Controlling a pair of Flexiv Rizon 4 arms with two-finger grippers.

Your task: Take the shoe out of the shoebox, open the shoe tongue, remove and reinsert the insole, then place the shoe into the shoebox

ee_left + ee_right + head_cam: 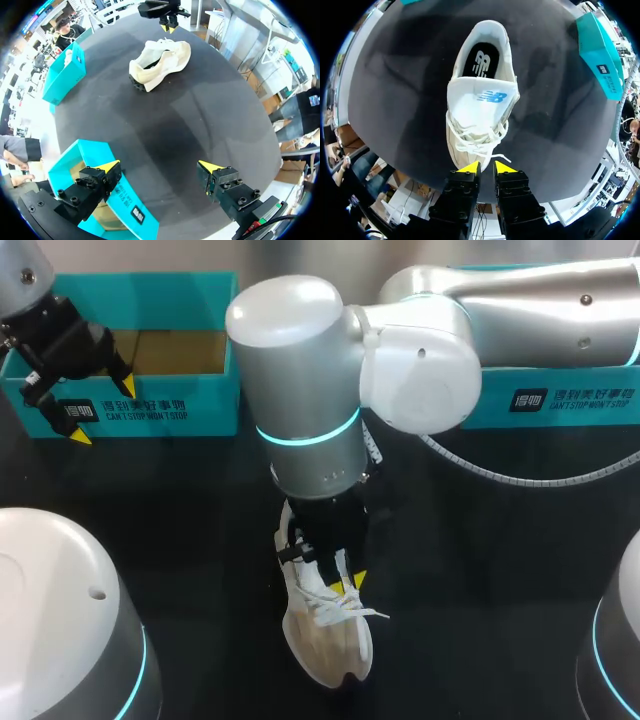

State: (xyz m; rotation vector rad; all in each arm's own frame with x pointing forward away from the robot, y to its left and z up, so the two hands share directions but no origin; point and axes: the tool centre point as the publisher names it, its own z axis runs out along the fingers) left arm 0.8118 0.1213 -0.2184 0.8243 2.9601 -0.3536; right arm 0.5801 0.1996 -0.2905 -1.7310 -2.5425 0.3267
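A white shoe (325, 640) stands on the black table near the front edge, also seen in the left wrist view (160, 62). Its tongue (480, 97) is pulled up, and the black insole (479, 62) lies inside. My right gripper (486, 167) hovers just above the laces at the toe end, its fingers a narrow gap apart with nothing between them; the head view shows it too (348, 584). My left gripper (104, 410) hangs wide open over the front wall of the teal shoebox (150, 405), with that wall under one finger (125, 200).
A second teal box (560, 395) stands at the back right, behind my right arm. The right arm's large wrist hides the table just behind the shoe. Bare black table lies between the shoebox and the shoe.
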